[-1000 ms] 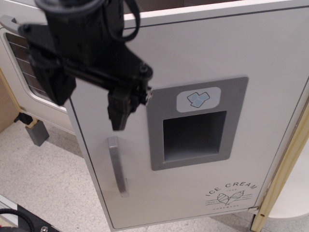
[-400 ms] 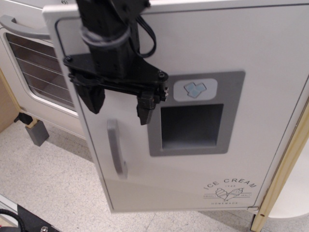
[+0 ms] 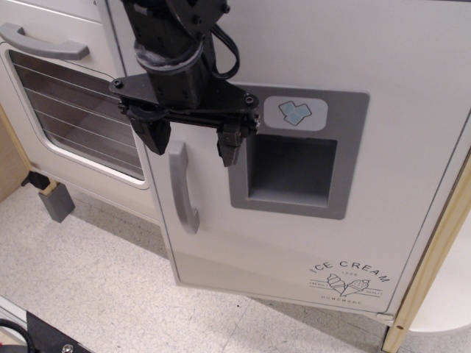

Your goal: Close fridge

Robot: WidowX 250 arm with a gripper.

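Observation:
The white fridge door [image 3: 390, 66] fills the right of the view. It has a grey recessed dispenser panel [image 3: 294, 165], a blue ice-cube icon [image 3: 294, 112], a vertical grey handle [image 3: 183, 190] and "ICE CREAM" lettering [image 3: 351, 276]. The door stands partly open; its left edge is next to the oven. My black gripper [image 3: 193, 143] is open, with one finger on each side of the top of the handle, close against the door face. It holds nothing.
The white oven door [image 3: 66, 110] with window and horizontal grey handle [image 3: 44, 44] is at the left. A grey block [image 3: 57, 202] sits on the speckled floor [image 3: 88, 279] below it. A wooden post [image 3: 434, 257] runs down the right edge.
The fridge door has swung back towards the cabinet, its left edge moving right and uncovering the oven window. My gripper has moved right and down with it, from above the handle to astride its top.

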